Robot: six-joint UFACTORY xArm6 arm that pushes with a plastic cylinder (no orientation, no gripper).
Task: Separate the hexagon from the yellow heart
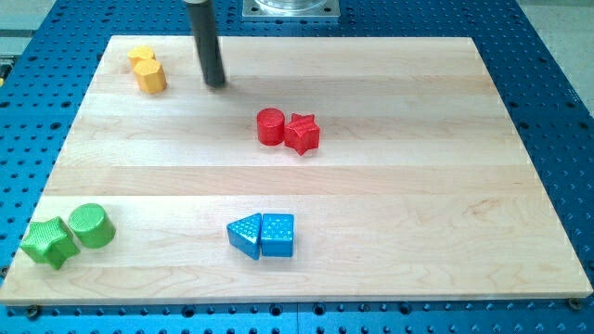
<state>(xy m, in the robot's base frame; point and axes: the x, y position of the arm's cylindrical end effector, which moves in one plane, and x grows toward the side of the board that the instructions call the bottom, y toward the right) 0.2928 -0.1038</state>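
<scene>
The tool is a straight, smooth dark rod with no jaws to spread or press together; its tip (215, 83) rests on the far left part of the counter, touching no block. Just to the left of it, apart by a small gap, lie the yellow hexagon block (150, 76) and, touching it on the far side, the yellow heart block (140, 56). The counter (390, 186) is a pale wooden board with a faint lengthwise grain, lying on a blue perforated base (548, 56). Near the middle, a red cylinder (270, 126) touches a red star (302, 134). Nearer, a blue triangular block (246, 235) adjoins a blue cube (277, 235). At the near left corner sit a green star (48, 241) and a ridged green cylinder (91, 225).
</scene>
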